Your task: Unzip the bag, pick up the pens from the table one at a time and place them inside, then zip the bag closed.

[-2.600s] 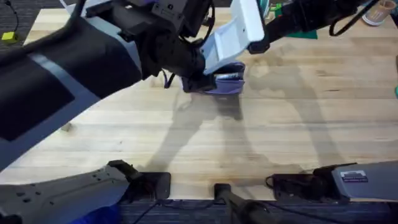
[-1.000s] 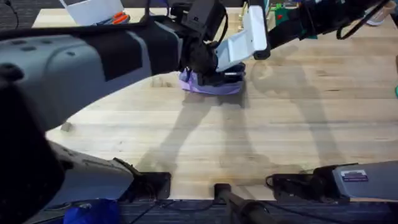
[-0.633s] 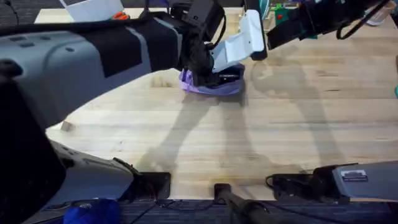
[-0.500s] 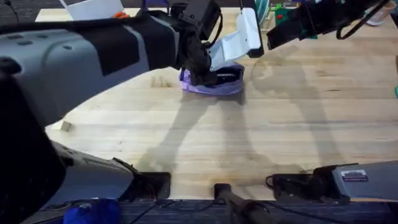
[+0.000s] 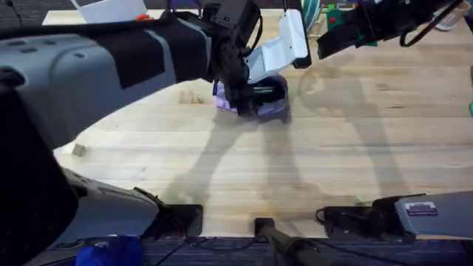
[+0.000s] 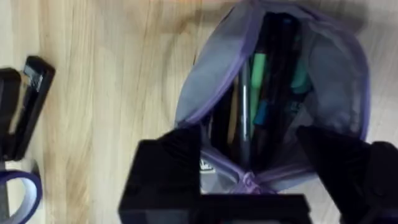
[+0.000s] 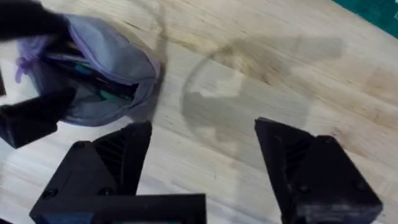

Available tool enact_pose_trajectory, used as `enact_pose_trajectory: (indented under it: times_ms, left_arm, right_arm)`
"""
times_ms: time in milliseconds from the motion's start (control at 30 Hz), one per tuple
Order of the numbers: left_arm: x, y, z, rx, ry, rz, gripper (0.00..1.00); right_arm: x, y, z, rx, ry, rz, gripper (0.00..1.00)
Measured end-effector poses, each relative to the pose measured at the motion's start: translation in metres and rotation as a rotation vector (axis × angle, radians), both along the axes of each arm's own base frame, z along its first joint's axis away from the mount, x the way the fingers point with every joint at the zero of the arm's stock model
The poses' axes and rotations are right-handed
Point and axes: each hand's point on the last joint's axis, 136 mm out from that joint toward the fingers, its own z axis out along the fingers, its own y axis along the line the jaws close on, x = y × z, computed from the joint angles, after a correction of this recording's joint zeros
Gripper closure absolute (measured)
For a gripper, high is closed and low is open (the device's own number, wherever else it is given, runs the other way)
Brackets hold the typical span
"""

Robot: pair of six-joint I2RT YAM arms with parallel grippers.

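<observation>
The lavender bag [image 5: 272, 103] lies at the far middle of the table [image 5: 332, 148], unzipped, with its mouth gaping. Inside it I see pens: a silvery one [image 6: 244, 106], a dark one [image 6: 273, 74] and green-capped ones. My left gripper [image 6: 249, 155] is at the bag's [image 6: 211, 81] near end, one black finger [image 6: 171, 168] against each side and the zipper pull between them. My right gripper [image 7: 199, 127] hovers open and empty over bare wood just beside the bag [image 7: 106, 56]. No pens lie on the wood that I can see.
A black stapler-like object [image 6: 25, 106] and a lavender loop [image 6: 18, 193] lie beside the bag. A white box [image 5: 111, 9] stands at the far left, a small wooden block [image 5: 77, 150] at the left, a green mat [image 5: 336, 15] and a cup [image 5: 447, 18] at the back right.
The bag has bunched up and turned under my left gripper, and its dark mouth now shows. My right arm's white link has hardly moved.
</observation>
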Motion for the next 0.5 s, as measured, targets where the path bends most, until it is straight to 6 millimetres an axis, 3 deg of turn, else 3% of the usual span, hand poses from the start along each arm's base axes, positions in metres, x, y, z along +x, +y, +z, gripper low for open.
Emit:
enact_pose_trajectory:
  times_ms: [67, 500]
  left_arm:
    - [-0.0001, 0.0014, -0.0005, 0.004, 0.002, 0.006, 0.016]
    - [-0.0010, 0.0024, 0.0015, 0.005, 0.001, 0.008, 0.009]
  right_arm:
    - [0.0000, 0.0000, 0.0000, 0.000, 0.000, 0.000, 0.006]
    - [0.0000, 0.0000, 0.0000, 0.000, 0.000, 0.000, 0.006]
